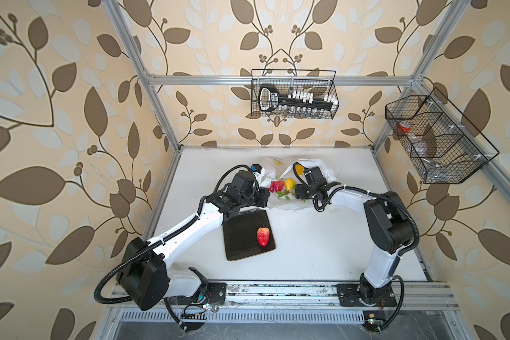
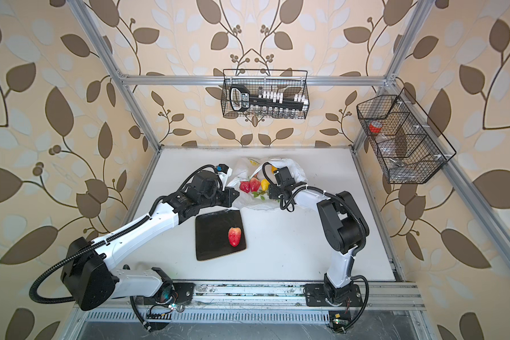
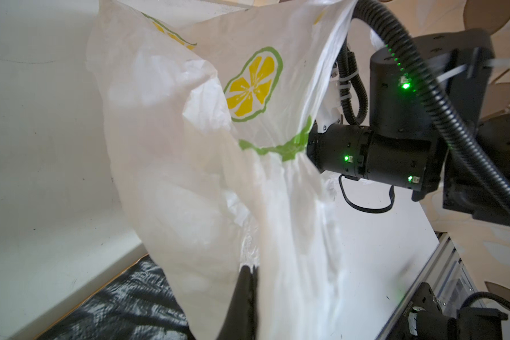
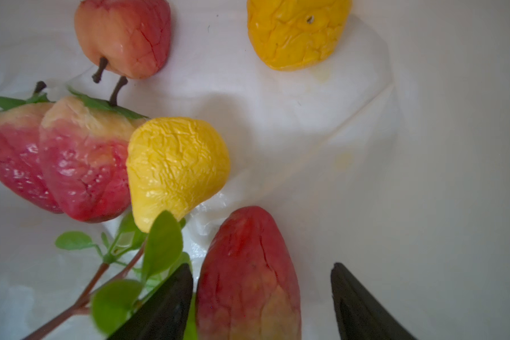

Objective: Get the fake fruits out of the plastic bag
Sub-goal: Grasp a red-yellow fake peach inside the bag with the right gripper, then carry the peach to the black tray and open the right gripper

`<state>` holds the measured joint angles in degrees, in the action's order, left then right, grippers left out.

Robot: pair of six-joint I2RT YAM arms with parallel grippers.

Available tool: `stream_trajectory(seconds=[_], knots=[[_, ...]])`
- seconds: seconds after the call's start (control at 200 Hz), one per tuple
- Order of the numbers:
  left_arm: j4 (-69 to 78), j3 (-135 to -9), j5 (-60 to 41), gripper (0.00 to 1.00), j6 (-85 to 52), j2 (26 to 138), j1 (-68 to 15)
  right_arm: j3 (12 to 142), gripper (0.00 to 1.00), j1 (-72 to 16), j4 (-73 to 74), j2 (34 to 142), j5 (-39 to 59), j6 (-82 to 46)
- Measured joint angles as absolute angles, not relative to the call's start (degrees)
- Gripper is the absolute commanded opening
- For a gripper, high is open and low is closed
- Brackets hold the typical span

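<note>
The white plastic bag [image 1: 280, 166] [image 2: 249, 164] printed with lemon slices lies at the back of the table, and its mouth is held up. My left gripper [image 3: 249, 269] is shut on a fold of the bag [image 3: 189, 164]. Inside lie fake fruits: two strawberries [image 4: 83, 164], a yellow pear [image 4: 174, 167], a second yellow fruit [image 4: 295, 32], an orange-red fruit [image 4: 124, 35] and a green sprig [image 4: 159, 244]. My right gripper [image 4: 261, 265] is open inside the bag around another strawberry [image 4: 248, 279], which touches one finger and stands clear of the other. A further strawberry [image 1: 263, 236] [image 2: 235, 236] lies on the black tray [image 1: 239, 235].
A wire basket [image 1: 293, 94] with a black tool hangs on the back wall. Another wire basket [image 1: 433, 138] hangs on the right wall. The aluminium rail [image 1: 277, 290] with both arm bases runs along the table's front edge.
</note>
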<state>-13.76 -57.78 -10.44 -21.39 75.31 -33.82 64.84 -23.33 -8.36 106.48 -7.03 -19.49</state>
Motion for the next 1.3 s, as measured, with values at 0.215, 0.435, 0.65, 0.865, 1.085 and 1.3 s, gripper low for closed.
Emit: stream_trajectory(seconds=[0.215, 0.435, 0.65, 0.865, 1.085, 1.3], knots=[[-13.76, -57.78, -10.41, 0.00, -21.39, 75.31, -33.82, 64.84, 0.67, -23.33, -8.40, 108.31, -7.07, -19.33], [-13.74, -57.78, -10.31, 0.00, -21.43, 75.31, -33.82, 64.86, 0.53, -23.33, -8.38, 108.84, -7.14, -19.00], [-13.69, -57.78, -9.78, 0.00, -23.46, 74.74, -33.82, 63.05, 0.50, -23.33, -8.29, 102.72, -7.70, -19.22], [-13.47, -57.78, -8.32, 0.00, -24.88, 74.61, -33.82, 55.44, 0.48, -23.33, -4.43, 88.25, -4.19, -19.44], [-13.45, -58.37, -7.42, 0.00, -25.45, 74.89, -33.82, 46.04, 0.48, -23.35, 3.05, 77.69, 6.68, -16.40], [-12.10, -60.58, -7.40, 0.00, -25.78, 76.34, -33.82, 40.12, 0.47, -28.45, 8.19, 69.14, 16.82, -8.71]])
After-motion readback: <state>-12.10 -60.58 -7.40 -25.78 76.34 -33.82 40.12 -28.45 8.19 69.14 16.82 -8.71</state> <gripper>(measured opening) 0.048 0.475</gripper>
